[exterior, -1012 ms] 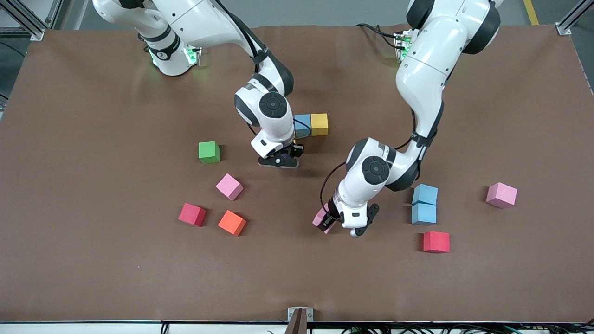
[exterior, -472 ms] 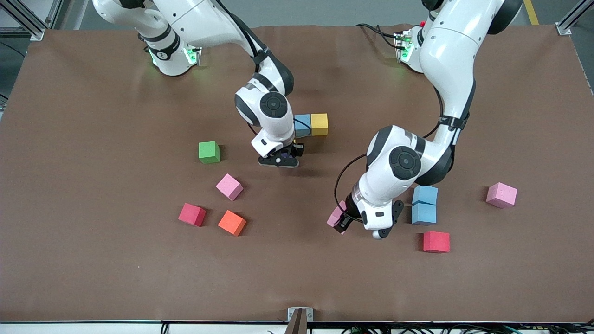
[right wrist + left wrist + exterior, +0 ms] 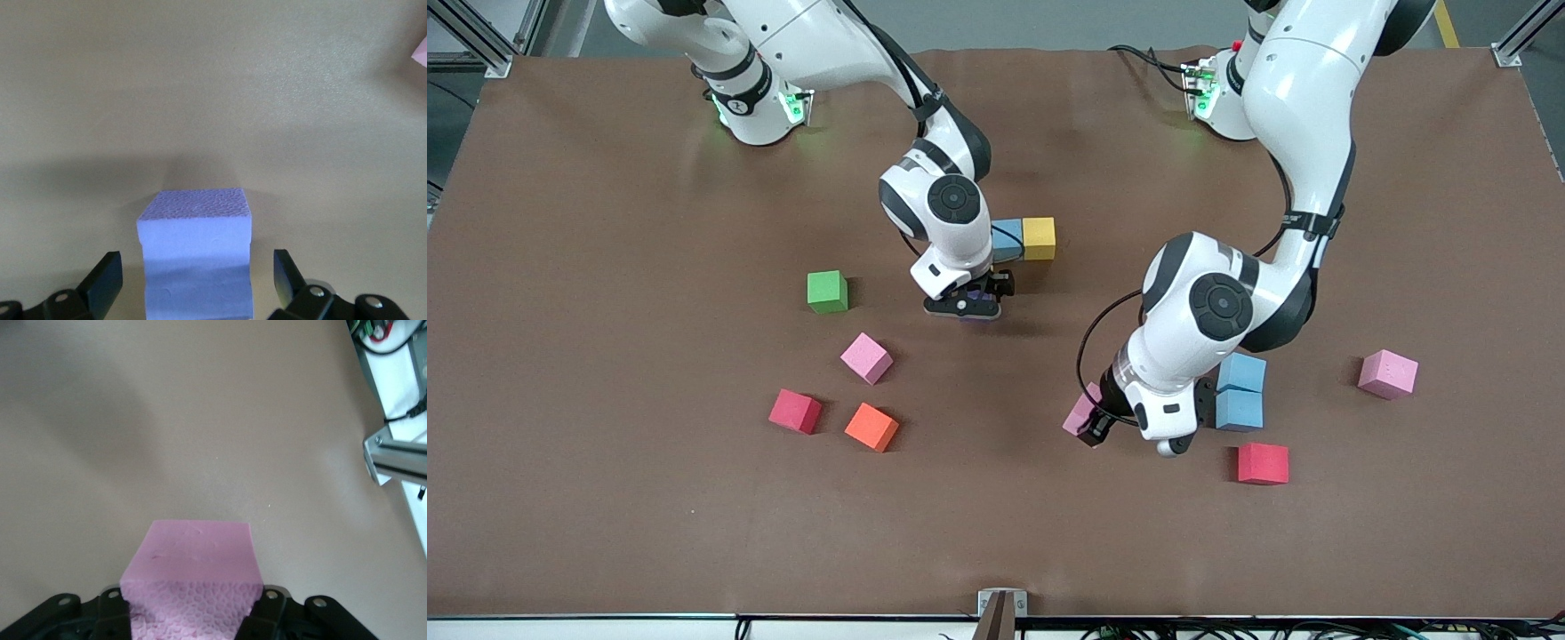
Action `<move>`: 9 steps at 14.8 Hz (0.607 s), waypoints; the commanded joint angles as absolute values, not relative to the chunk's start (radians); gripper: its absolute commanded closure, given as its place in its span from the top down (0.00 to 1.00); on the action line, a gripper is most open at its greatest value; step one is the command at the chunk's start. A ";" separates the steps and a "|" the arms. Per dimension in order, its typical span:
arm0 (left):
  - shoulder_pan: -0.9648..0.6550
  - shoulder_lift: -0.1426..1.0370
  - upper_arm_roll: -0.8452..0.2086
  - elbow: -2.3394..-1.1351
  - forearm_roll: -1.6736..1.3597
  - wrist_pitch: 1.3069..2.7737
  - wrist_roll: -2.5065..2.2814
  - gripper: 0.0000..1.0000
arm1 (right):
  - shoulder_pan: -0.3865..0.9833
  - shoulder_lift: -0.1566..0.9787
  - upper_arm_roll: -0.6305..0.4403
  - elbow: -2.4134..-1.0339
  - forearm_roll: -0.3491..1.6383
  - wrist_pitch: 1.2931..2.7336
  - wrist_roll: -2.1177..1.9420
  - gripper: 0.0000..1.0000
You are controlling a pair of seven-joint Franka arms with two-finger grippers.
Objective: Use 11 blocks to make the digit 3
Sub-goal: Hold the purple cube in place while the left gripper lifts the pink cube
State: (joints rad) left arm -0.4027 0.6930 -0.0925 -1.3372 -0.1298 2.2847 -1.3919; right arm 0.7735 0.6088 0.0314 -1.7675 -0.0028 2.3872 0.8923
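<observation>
Blocks (image 3: pixel 1240 395) scattered on brown table (image 3: pixel 605 498).

Mid-tabletop (image 3: pixel 605 222) there's a touching pair (image 3: pixel 1039 237) of cubes. The straddled cube (image 3: pixel 195 253) lies just nearer the camera than them, with the right pincer (image 3: pixel 969 307) around it and gaps on both sides. The left pincer (image 3: pixel 1103 427) clamps the gripped cube (image 3: pixel 1083 411) near a second touching pair (image 3: pixel 1239 410). Four loose cubes (image 3: pixel 866 357) lie toward the right arm's end.

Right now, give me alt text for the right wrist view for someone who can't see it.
A purple foam cube sits on the brown table between the open fingers of the right gripper, untouched on either side. A pink corner shows at the edge.
</observation>
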 commanded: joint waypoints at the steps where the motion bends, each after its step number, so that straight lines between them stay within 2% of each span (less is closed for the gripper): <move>1: -0.410 0.643 -0.084 -1.356 -0.140 2.244 -1.454 0.06 | 0.776 0.588 0.029 -1.769 -0.008 2.385 0.904 1.00; 4: -0.414 0.632 -0.084 -1.358 -0.138 2.235 -1.520 0.06 | 0.770 0.580 0.031 -1.724 -0.008 2.338 0.896 1.00; 9: -0.405 0.563 -0.083 -1.356 -0.127 2.125 -1.559 0.06 | 0.718 0.545 0.029 -1.660 -0.006 2.220 0.829 1.00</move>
State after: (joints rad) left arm -0.4050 0.6217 -0.0910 -1.3366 -0.1298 2.1825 -1.5417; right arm 0.7551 0.5880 0.0210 -1.6507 -0.0028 2.2617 0.8717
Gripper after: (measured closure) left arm 0.445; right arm 0.000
